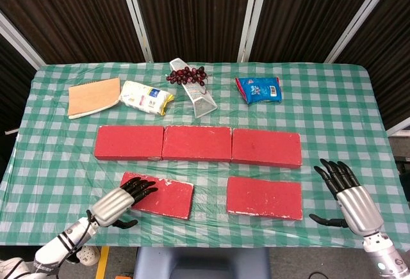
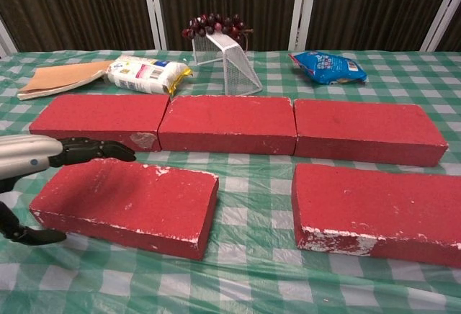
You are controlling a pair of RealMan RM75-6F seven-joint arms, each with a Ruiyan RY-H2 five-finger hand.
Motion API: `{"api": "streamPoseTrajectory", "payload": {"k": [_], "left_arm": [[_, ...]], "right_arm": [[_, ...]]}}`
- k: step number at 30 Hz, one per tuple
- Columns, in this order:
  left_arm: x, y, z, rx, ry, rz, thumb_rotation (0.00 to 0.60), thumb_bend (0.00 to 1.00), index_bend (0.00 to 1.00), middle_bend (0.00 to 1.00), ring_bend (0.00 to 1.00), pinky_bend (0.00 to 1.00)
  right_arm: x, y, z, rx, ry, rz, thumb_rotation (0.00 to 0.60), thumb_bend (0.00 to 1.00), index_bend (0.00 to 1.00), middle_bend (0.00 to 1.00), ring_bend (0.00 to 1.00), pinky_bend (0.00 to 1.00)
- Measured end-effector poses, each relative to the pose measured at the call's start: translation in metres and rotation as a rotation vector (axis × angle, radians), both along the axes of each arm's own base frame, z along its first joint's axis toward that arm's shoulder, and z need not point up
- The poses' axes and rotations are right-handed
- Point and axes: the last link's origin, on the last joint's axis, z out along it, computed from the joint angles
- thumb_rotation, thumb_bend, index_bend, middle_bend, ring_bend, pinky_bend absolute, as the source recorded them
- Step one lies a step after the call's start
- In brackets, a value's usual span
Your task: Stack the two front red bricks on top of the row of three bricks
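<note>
Two red bricks lie flat at the front of the green checked tablecloth (image 1: 333, 119): the front left brick (image 1: 161, 194), set slightly askew with white chipping along its front edge and corners, and the front right brick (image 1: 264, 197), also chipped white at its near left corner. Behind them, parallel to the table's front edge, three more red bricks sit end to end and touching, forming the back row (image 1: 198, 144); a strip of cloth separates this row from the front pair, and a wider gap of cloth lies between the two front bricks. The left hand (image 1: 118, 203) reaches in from the near left corner, its dark fingers (image 2: 94, 149) extended together over the left end of the front left brick's top, while the thumb hangs down off that end near the cloth; whether the fingers touch the surface cannot be told. It grips nothing. The right hand (image 1: 349, 192) hovers over the cloth well to the right of the front right brick, fingers spread and pointing away from the robot, thumb out to the side, holding nothing. Beyond the row lie a brown envelope (image 1: 94, 96), a white packet (image 1: 147, 96), a wire rack (image 1: 198, 95) with dark grapes (image 1: 186, 75), and a blue bag (image 1: 258, 89).
</note>
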Motion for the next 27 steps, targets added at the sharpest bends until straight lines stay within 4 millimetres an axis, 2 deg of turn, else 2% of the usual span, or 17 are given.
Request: {"api": "streamPoseTrajectory", "payload": {"k": [4, 10, 22, 27], "left_arm": [[0.009, 0.009, -0.014, -0.012, 0.025, -0.019, 0.6, 0.27, 0.0, 0.0, 0.0, 0.01], [0.01, 0.024, -0.027, -0.005, 0.07, -0.021, 0.6, 0.27, 0.0, 0.0, 0.0, 0.01], [0.008, 0.04, -0.034, -0.024, 0.097, -0.003, 0.6, 0.27, 0.0, 0.0, 0.0, 0.01], [0.005, 0.045, -0.036, -0.034, 0.116, 0.013, 0.6, 0.27, 0.0, 0.0, 0.0, 0.04]], "right_arm": [[-0.001, 0.002, 0.004, -0.001, -0.014, 0.001, 0.496, 0.12, 0.0, 0.0, 0.0, 0.0], [-0.002, 0.0, 0.004, -0.002, -0.012, -0.007, 0.499, 0.12, 0.0, 0.0, 0.0, 0.0], [-0.003, -0.004, 0.001, 0.0, 0.001, -0.024, 0.499, 0.12, 0.0, 0.0, 0.0, 0.0], [-0.003, -0.005, 0.0, -0.001, 0.006, -0.029, 0.499, 0.12, 0.0, 0.0, 0.0, 0.0]]}}
